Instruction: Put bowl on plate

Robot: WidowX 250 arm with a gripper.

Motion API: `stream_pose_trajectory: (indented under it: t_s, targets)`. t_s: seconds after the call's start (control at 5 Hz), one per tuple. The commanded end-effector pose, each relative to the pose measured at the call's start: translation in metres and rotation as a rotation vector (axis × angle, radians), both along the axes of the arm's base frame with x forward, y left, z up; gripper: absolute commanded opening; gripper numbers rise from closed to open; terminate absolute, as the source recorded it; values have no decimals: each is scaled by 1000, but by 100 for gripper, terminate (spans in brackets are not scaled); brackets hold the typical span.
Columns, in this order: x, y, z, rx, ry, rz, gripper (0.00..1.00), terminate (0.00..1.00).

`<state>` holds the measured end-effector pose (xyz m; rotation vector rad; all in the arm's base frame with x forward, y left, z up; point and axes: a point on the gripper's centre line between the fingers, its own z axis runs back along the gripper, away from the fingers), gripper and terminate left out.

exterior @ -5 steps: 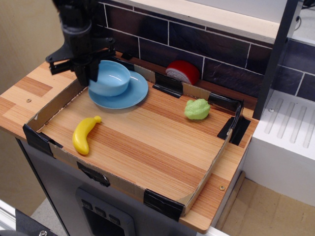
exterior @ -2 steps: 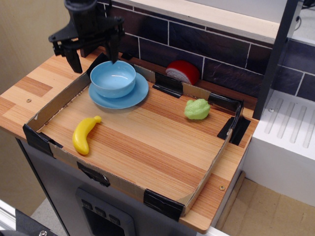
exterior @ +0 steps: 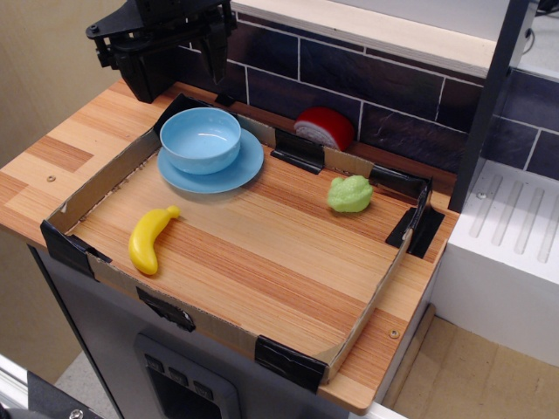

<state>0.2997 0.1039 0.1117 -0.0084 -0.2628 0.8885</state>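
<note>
The light blue bowl [exterior: 201, 139] sits upright in the middle of the flat light blue plate [exterior: 240, 170], at the back left of the cardboard-walled tray [exterior: 367, 305]. My black gripper [exterior: 175, 65] is open and empty, raised well above and behind the bowl at the top left. Its two fingers [exterior: 214, 44] hang spread apart, touching nothing.
A yellow banana [exterior: 150, 238] lies at the tray's front left. A green lumpy toy [exterior: 349, 193] sits at the right. A red and white object [exterior: 325, 128] rests against the back wall. A dark tiled wall and a shelf run behind; a white unit stands at the right.
My gripper has let go of the bowl, opened, and risen up and back. The bowl stays put on the plate.
</note>
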Motion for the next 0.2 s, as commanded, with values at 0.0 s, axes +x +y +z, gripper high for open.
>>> stream_pose_trajectory:
  t_s: [0.0]
  targets:
    - [5, 4, 20, 18, -57, -1, 100, 100]
